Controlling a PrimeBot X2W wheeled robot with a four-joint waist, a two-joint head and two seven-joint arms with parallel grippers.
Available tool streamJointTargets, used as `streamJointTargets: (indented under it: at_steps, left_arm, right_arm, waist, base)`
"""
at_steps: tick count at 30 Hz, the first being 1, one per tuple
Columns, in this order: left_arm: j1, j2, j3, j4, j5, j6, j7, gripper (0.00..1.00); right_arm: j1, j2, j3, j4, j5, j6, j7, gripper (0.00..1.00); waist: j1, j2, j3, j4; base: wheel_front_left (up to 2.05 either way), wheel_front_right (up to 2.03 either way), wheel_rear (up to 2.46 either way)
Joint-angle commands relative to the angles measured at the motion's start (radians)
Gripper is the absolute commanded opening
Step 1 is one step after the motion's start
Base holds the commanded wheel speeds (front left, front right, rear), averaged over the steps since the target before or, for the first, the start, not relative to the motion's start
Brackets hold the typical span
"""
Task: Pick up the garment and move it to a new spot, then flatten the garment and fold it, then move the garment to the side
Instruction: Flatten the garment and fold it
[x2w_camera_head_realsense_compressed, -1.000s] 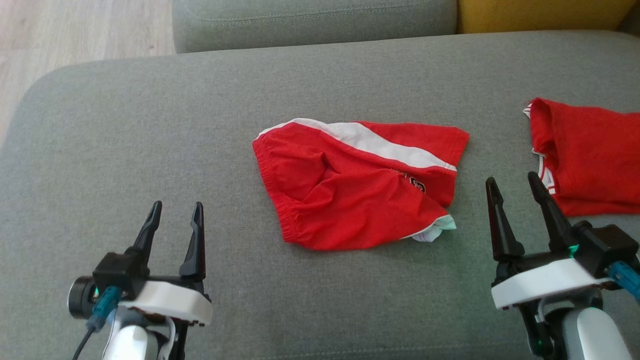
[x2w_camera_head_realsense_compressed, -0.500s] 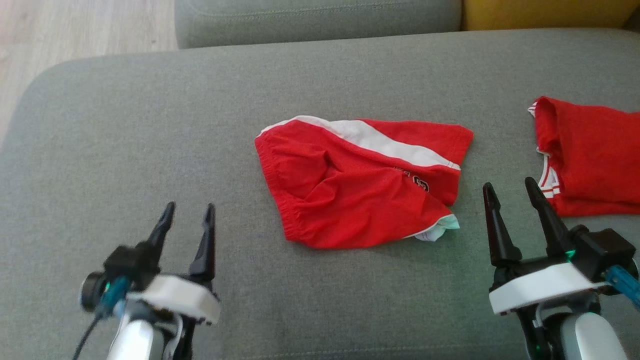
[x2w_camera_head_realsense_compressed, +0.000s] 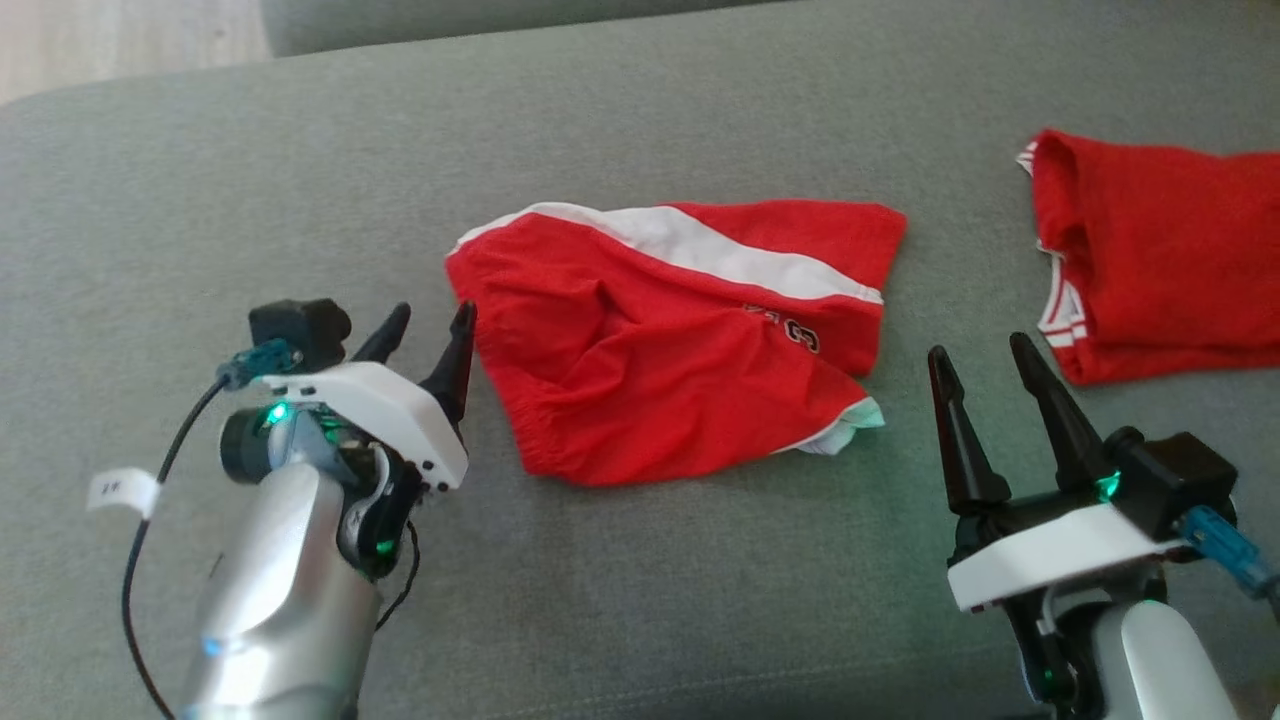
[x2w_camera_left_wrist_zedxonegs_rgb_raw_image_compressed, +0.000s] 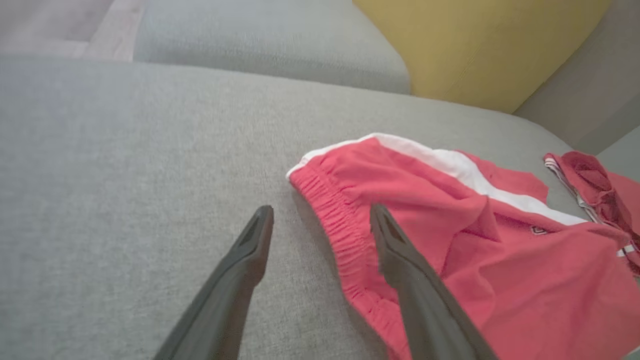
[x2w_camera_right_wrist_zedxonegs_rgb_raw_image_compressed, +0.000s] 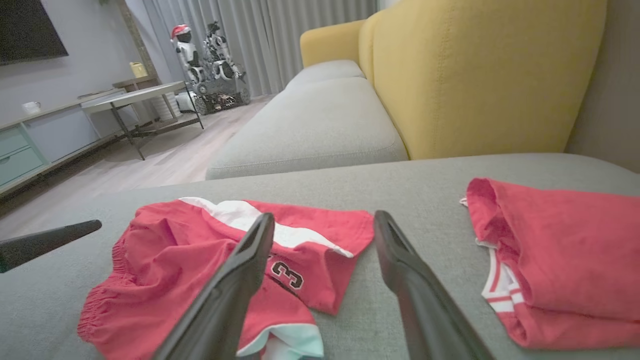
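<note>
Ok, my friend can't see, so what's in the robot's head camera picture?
Crumpled red shorts with a white stripe lie on a grey sofa cushion. The robot's open left claw is at the shorts' elastic waistband, and its open right claw is on their other side, apart from them. Another red garment lies at the far right.

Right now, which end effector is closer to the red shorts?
Left. The left end effector is right at the shorts, open, its fingers straddling their edge. The right end effector, also open, sits apart from their other side.
</note>
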Motion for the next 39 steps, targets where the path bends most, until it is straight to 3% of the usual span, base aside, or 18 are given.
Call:
streamJointTargets:
  at_steps: [1,7,8,9,10,16,22,31,39]
  left_arm:
    - [-0.057,0.009,0.028,0.018,-0.02,-0.007,0.013,1.0]
    - [-0.095,0.004,-0.005,0.115,-0.093,-0.02,0.044,1.0]
    - [-0.098,0.004,-0.013,0.122,-0.114,-0.021,0.047,0.64]
    - [-0.101,0.003,-0.024,0.126,-0.132,-0.022,0.049,0.16]
    - [-0.104,0.002,-0.038,0.129,-0.142,-0.023,0.049,0.0]
    - [-0.117,0.035,-0.117,0.083,-0.158,-0.024,-0.047,0.0]
    - [-0.034,0.082,-0.183,-0.051,-0.134,-0.024,-0.113,0.0]
    - [0.253,0.151,-0.257,-0.294,-0.132,0.005,-0.006,0.0]
    - [0.338,0.151,-0.287,-0.3,-0.139,0.03,0.025,0.0]
  right_arm:
    - [-0.033,-0.003,0.026,-0.021,0.011,-0.001,-0.012,1.0]
    - [-0.033,-0.003,0.026,-0.006,0.022,-0.001,-0.021,1.0]
    - [-0.034,-0.003,0.025,-0.004,0.023,-0.001,-0.022,1.0]
    - [-0.034,-0.003,0.024,-0.003,0.024,-0.001,-0.023,1.0]
    - [-0.035,-0.003,0.024,-0.002,0.027,-0.001,-0.024,1.0]
    - [-0.043,-0.003,0.019,0.002,0.031,-0.001,-0.025,1.0]
    - [-0.033,-0.003,0.013,0.008,0.036,-0.001,-0.017,1.0]
    - [-0.017,-0.003,-0.006,0.002,0.049,-0.001,0.001,1.0]
    - [-0.025,-0.003,-0.001,0.007,0.055,-0.001,0.005,1.0]
  waist:
    - [0.0,0.0,0.012,-0.017]
    - [0.0,0.0,0.018,-0.025]
    - [0.0,0.0,0.019,-0.025]
    - [0.0,0.0,0.02,-0.023]
    - [0.0,0.0,0.022,-0.021]
    - [0.0,0.0,0.024,-0.003]
    - [0.0,0.0,0.014,0.017]
    - [0.0,0.0,0.021,0.052]
    - [0.0,0.0,0.027,0.063]
  base:
    - [0.0,0.0,0.0]
    - [0.0,0.0,0.0]
    - [0.0,0.0,0.0]
    - [0.0,0.0,0.0]
    - [0.0,0.0,0.0]
    - [0.0,0.0,0.0]
    - [0.0,0.0,0.0]
    - [0.0,0.0,0.0]
    - [0.0,0.0,0.0]
